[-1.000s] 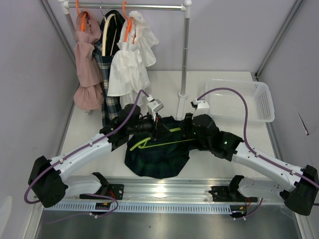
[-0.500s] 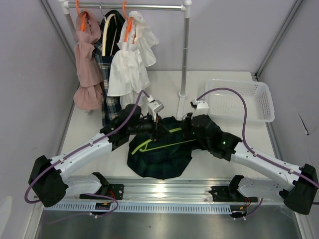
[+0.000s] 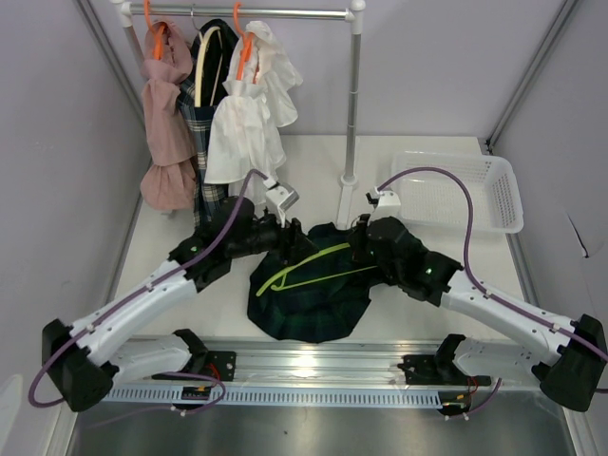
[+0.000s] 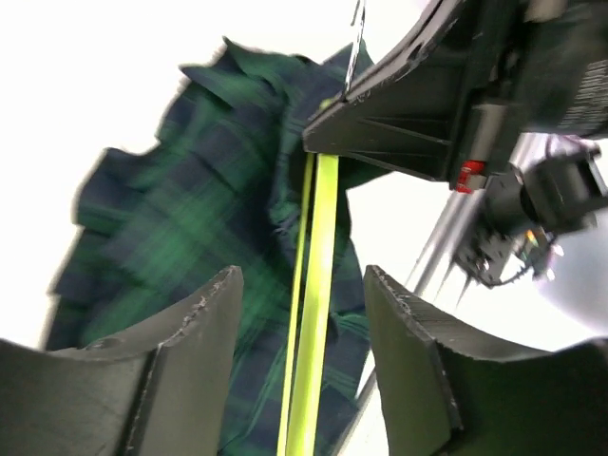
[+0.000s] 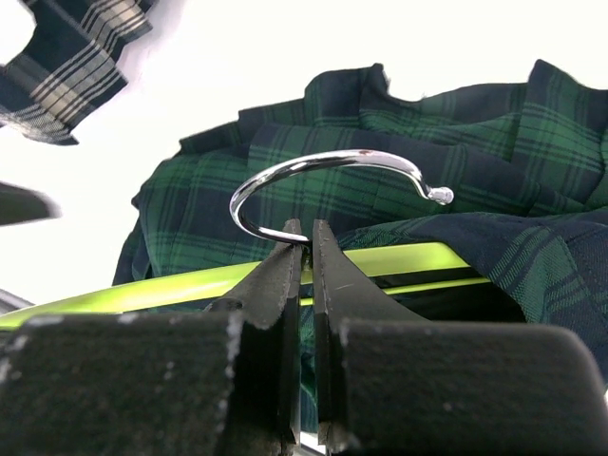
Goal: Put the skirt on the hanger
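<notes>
A dark green plaid skirt hangs bunched above the table between the two arms. Holding it up is a lime green hanger with a chrome hook. My right gripper is shut on the base of that hook, just above the green bar, with skirt cloth draped over the bar's right end. My left gripper stands open above the hanger's bar, its fingers clear of it on either side. From above, the left gripper hovers at the skirt's left upper edge.
A clothes rack stands at the back with a pink dress, a plaid garment and a white dress hanging. A white basket sits at the right rear. The metal rail runs along the near edge.
My left gripper has opened, let go of the hanger and drawn back to the left. My right gripper has shut on the hook. Hanger and skirt have shifted slightly.
</notes>
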